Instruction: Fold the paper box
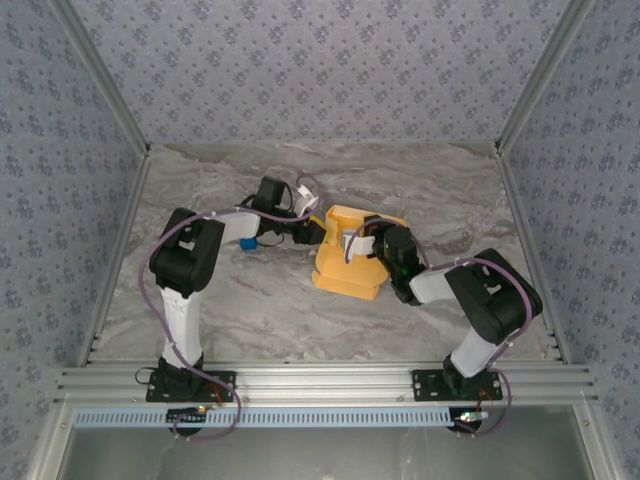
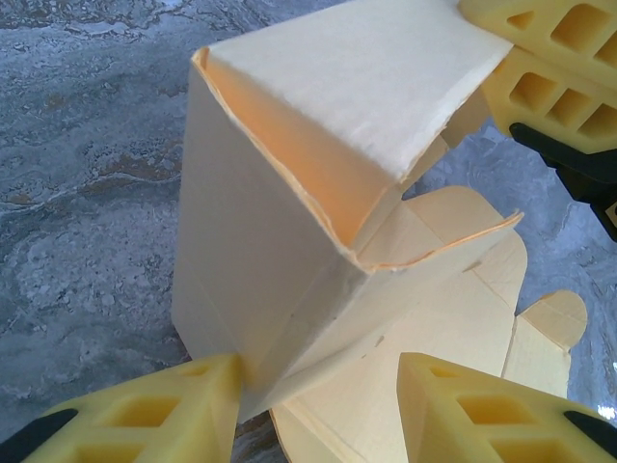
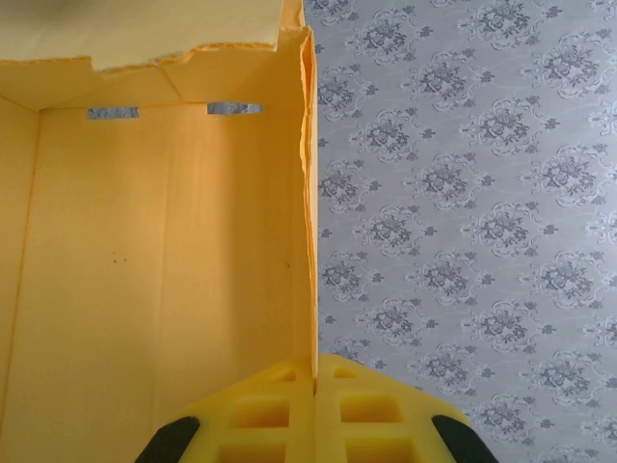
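Pinching one wall of the paper box (image 1: 350,262) in your right tool (image 3: 315,381), midway across the worktop (image 1: 250,320), you have the left tool (image 2: 318,405) half-open astride its near corner, flaps straight ahead.

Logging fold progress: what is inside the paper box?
The paper box shows bare yellow walls, two slots, nothing loose. The right gripper, shut on one wall, covers the nearest part.

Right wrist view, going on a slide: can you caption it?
Right hand pinches one wall of the paper box, yellow interior at left, patterned backdrop at right.
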Controlling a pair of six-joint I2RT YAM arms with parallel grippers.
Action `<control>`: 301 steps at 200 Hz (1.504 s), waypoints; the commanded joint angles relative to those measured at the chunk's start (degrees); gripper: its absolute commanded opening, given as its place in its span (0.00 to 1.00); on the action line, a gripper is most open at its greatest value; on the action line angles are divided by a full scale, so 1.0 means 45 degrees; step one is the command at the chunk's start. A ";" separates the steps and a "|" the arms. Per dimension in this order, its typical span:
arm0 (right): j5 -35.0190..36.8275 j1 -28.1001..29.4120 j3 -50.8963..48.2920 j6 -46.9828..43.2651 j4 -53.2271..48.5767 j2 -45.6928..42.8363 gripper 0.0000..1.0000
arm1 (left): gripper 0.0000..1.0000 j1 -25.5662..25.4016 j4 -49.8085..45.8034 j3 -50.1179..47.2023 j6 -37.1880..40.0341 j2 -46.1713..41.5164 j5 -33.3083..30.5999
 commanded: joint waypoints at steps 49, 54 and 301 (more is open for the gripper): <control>0.0212 0.0135 0.0317 0.0242 -0.0090 0.0094 0.00 | 0.44 -0.0339 0.1516 -0.0188 -0.0804 -0.0589 -0.1030; 0.0215 0.0135 0.0316 0.0242 -0.0089 0.0094 0.00 | 0.43 -0.0361 0.1548 -0.0191 -0.0811 -0.0591 -0.1184; 0.0272 0.0253 0.0145 0.0459 -0.0236 0.0002 0.00 | 0.40 -0.1579 0.5848 -0.1661 -0.2920 -0.1006 -0.6962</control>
